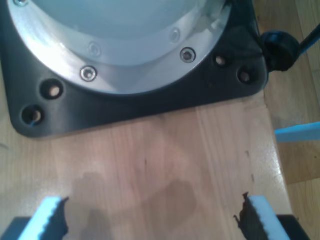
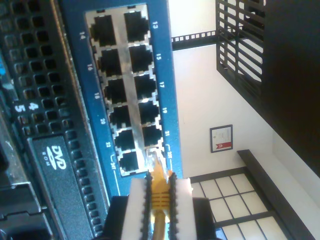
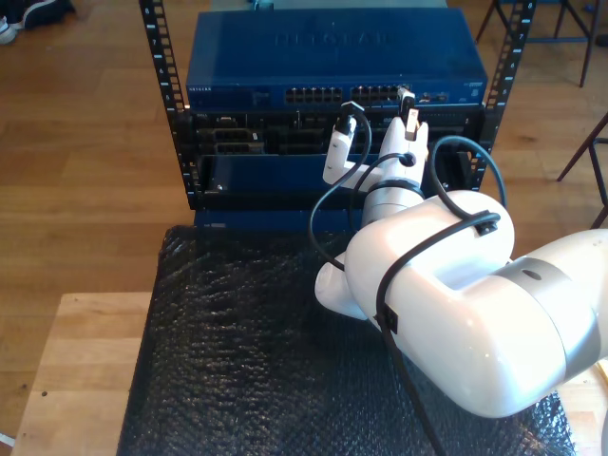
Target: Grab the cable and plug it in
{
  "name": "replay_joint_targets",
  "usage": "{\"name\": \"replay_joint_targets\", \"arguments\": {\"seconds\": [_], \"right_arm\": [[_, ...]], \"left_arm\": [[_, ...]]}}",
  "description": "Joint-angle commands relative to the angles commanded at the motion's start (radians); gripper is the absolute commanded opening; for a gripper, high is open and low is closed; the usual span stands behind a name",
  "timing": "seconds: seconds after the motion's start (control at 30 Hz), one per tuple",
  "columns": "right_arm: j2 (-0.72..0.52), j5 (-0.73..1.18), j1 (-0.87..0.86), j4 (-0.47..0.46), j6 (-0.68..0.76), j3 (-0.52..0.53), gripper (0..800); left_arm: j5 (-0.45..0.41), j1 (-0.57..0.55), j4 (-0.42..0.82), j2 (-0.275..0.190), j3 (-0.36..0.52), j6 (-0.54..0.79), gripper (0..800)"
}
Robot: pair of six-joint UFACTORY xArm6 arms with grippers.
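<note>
Cable [image 2: 159,192], clamped in the second tool [image 2: 159,197], nears the switch's [image 2: 80,75] twelve-o'clock port; slight misalignment could jam its plug [image 2: 155,165].

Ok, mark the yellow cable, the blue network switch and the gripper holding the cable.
cable [image 2: 160,192], second wrist view, yellow boot between the pads.
blue network switch [image 3: 332,55], exterior view, top panel.
my second gripper [image 2: 160,197], second wrist view, midway between fingertips.

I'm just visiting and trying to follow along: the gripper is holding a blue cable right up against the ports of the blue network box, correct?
Nearly. The cable is yellow, not blue, as the second wrist view shows. My second gripper is shut on it, with its clear plug right at the ports of the blue network box.
</note>
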Motion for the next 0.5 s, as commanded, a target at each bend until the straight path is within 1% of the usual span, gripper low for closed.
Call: {"name": "replay_joint_targets", "arguments": {"seconds": [0.5], "right_arm": [[0.0, 0.002, 0.0, -0.002, 0.0, 0.005, 0]], "left_arm": [[0.0, 0.0, 0.0, -0.002, 0.0, 0.0, 800]]}}
